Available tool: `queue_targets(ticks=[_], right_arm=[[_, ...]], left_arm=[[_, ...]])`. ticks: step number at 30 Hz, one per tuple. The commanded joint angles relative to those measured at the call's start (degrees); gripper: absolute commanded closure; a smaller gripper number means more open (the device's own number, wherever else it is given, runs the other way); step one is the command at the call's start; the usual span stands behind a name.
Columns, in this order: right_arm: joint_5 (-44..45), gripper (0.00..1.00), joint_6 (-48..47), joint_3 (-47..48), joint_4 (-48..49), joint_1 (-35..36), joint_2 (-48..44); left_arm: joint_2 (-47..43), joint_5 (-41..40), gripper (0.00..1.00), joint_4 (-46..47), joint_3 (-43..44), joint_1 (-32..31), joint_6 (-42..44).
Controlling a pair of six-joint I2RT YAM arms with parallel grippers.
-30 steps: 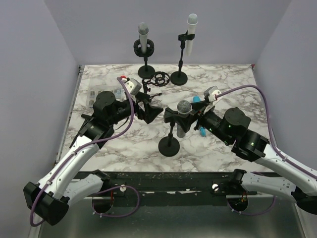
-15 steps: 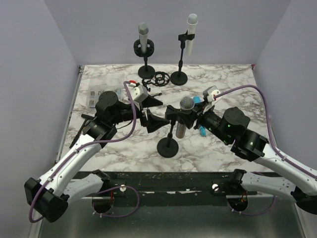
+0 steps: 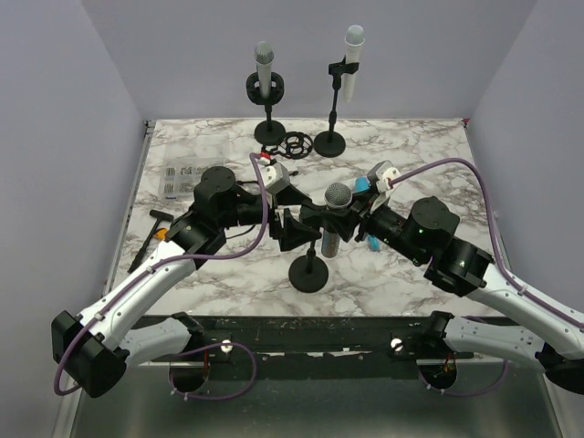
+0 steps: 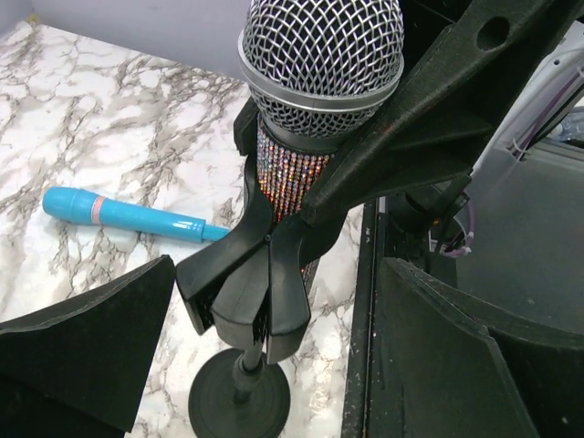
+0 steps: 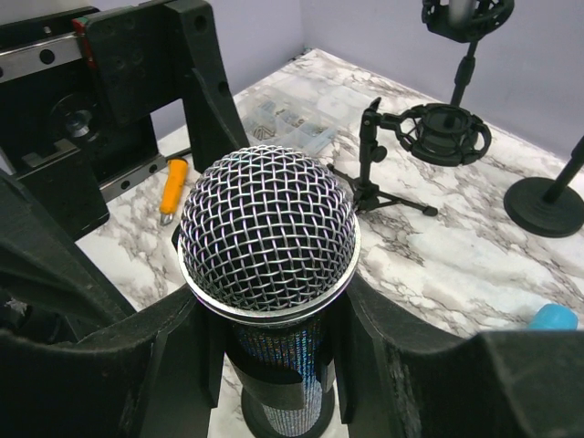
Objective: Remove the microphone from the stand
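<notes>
A microphone (image 3: 338, 194) with a silver mesh head and glittery body stands upright in the black clip of a round-based stand (image 3: 309, 272). My right gripper (image 3: 349, 215) is shut on the body just under the head; in the right wrist view its fingers (image 5: 429, 365) press both sides of the microphone (image 5: 266, 233). My left gripper (image 3: 297, 228) is open. In the left wrist view its fingers (image 4: 91, 338) stand wide on either side of the stand's clip (image 4: 260, 292), below the microphone (image 4: 321, 55), without touching it.
A blue microphone (image 4: 128, 214) lies on the marble table behind the stand. Two more microphones on stands (image 3: 265, 68) (image 3: 351, 55) and a shock mount on a tripod (image 3: 295, 143) are at the back. An orange-handled tool (image 5: 172, 187) and a parts bag (image 3: 182, 178) lie left.
My left arm has swung right, bringing its open fingers around the stand's clip. The right gripper has closed on the microphone, which shifted only slightly.
</notes>
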Motion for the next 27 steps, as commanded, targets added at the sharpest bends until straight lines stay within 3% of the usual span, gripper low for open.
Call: queue_targets(ticks=[1, 7, 13, 16, 22, 27], right_arm=[[-6.43, 0.74, 1.83, 1.52, 2.15, 0.40, 0.75], [-5.02, 0.70, 1.81, 1.27, 2.29, 0.38, 0.48], [-1.14, 0.27, 2.66, 1.82, 1.77, 0.43, -0.81], [-0.36, 0.17, 3.09, 2.88, 1.12, 0.38, -0.74], [0.74, 0.15, 3.42, 3.32, 0.85, 0.45, -0.29], [0.02, 0.31, 3.57, 3.36, 1.27, 0.37, 0.63]], left_arm=[[0.69, 2.68, 0.01, -0.60, 2.08, -0.97, 1.77], [1.52, 3.74, 0.17, -2.89, 2.89, -1.94, 3.37], [1.83, 3.41, 0.28, -3.60, 3.14, -2.22, 3.72], [2.02, 3.02, 0.29, -3.96, 3.43, -2.23, 3.81], [1.87, 2.95, 0.29, -4.09, 3.43, -2.32, 4.00], [1.86, 3.31, 0.30, -4.17, 3.52, -2.40, 3.98]])
